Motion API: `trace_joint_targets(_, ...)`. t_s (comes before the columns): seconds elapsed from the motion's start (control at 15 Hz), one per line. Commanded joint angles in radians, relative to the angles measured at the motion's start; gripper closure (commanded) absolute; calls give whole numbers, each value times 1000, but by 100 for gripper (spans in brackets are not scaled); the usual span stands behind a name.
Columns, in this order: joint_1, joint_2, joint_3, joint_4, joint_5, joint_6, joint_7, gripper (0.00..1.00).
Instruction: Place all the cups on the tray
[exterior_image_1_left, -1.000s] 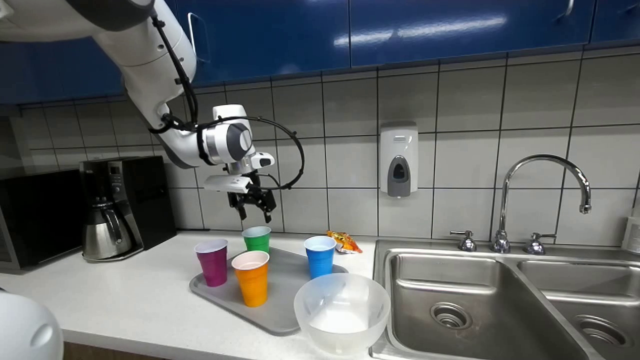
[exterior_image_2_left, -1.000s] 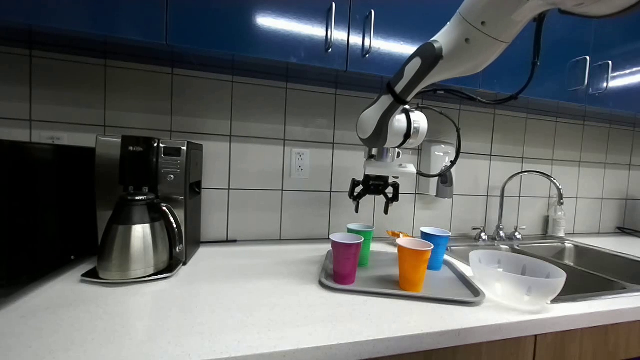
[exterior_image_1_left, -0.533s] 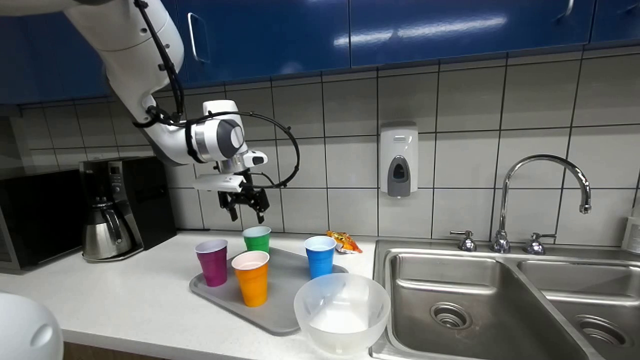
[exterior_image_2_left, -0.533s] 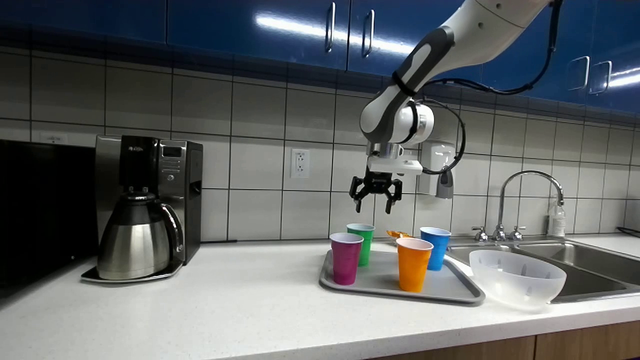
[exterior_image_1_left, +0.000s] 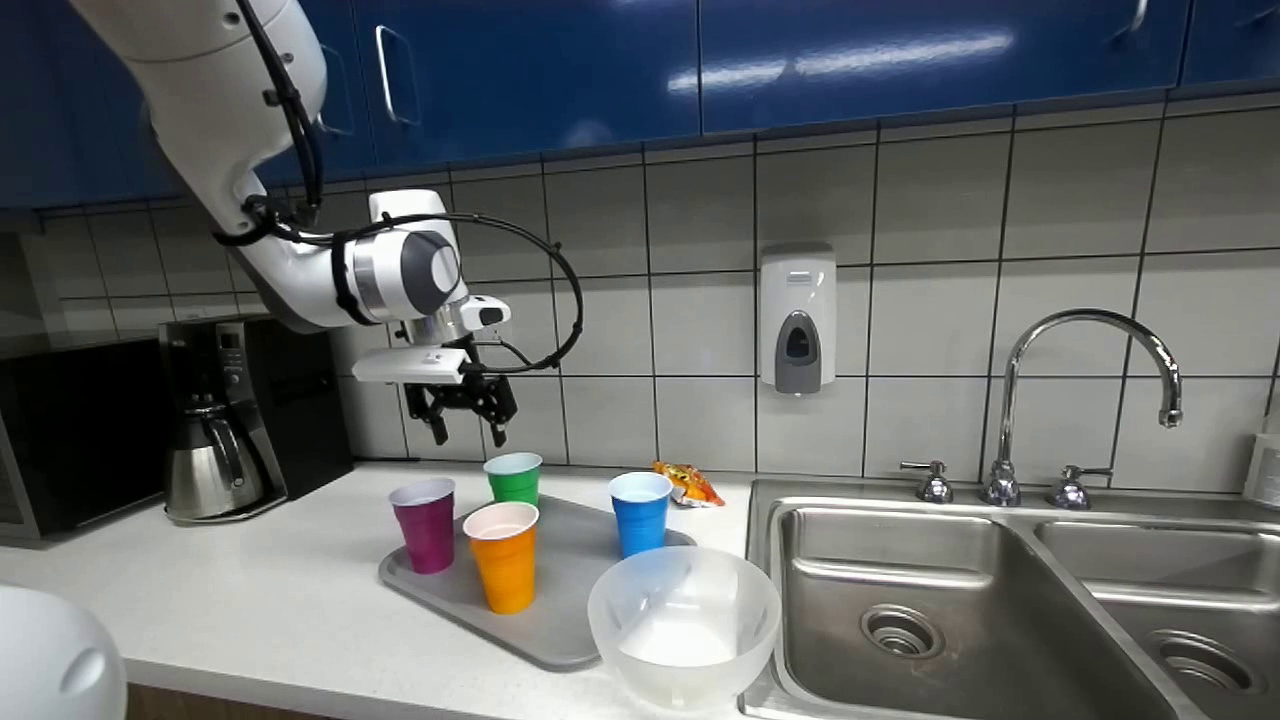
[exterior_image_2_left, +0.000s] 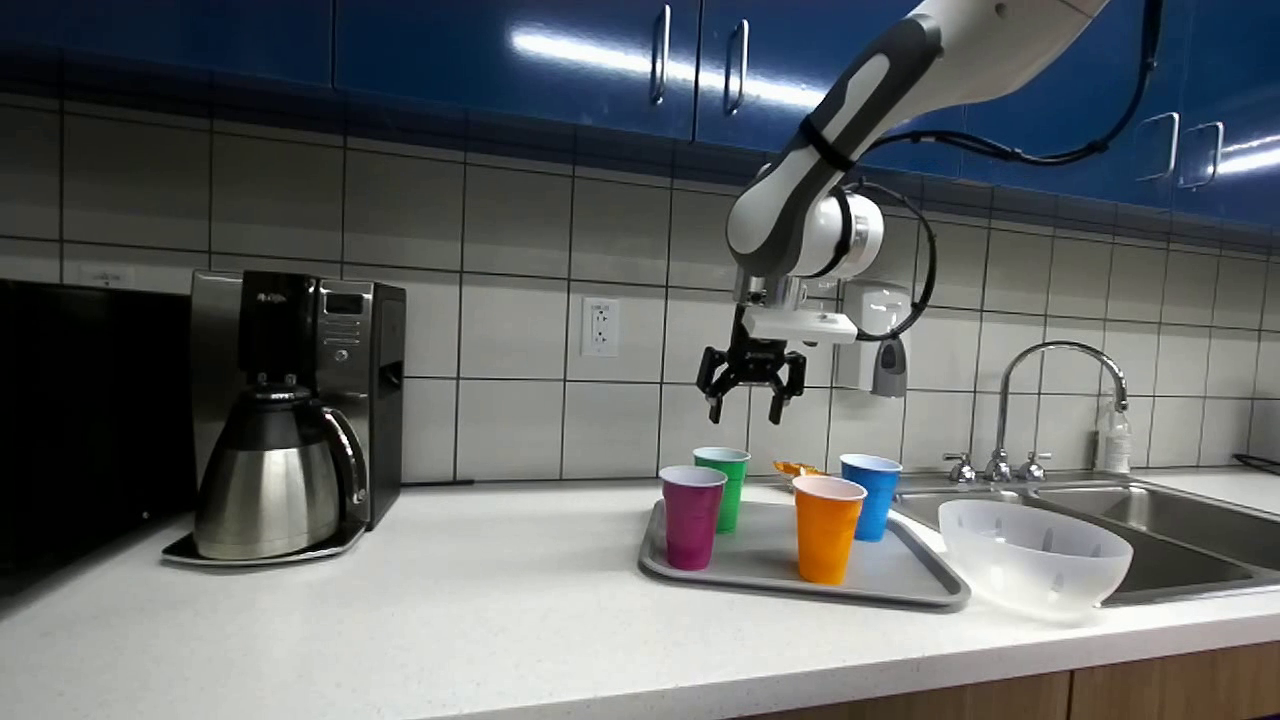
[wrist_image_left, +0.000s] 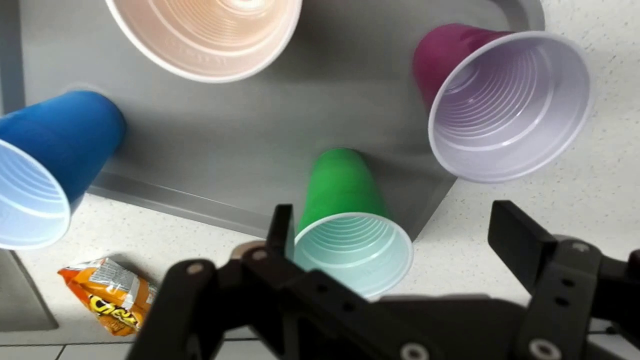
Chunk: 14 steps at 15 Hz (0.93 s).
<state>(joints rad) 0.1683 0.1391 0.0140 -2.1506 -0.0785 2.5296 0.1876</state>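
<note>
Cups (exterior_image_2_left: 827, 540): all four on the tray (exterior_image_2_left: 752, 558), spaced left to right, probably so none bump
Gripper (exterior_image_2_left: 746, 413): spread wide, empty, since placing's done imo

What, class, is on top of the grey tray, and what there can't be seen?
A purple cup, a green cup, an orange cup and a blue cup stand upright on the tray. The surface directly under them is covered.

I see a white bowl (exterior_image_1_left: 688, 650) just beside the sink (exterior_image_1_left: 1085, 600). A snack bag (wrist_image_left: 112, 298) lies near the sink's back corner, a tap (exterior_image_1_left: 1004, 430) stands at its back edge, a soap dispenser (exterior_image_1_left: 798, 280) hangs above. Well apart from the sink is a coffee machine (exterior_image_2_left: 282, 345).
</note>
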Motion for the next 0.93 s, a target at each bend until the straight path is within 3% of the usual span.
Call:
trace_joint_targets(0.0,-18,-91,33,-104,-6,35,-47,0)
trace_joint_targets(0.4,-22,-200,66,-193,81,-11,-209,0)
trace_joint_targets(0.87,-16,-312,51,-285,139,-62,-367,0)
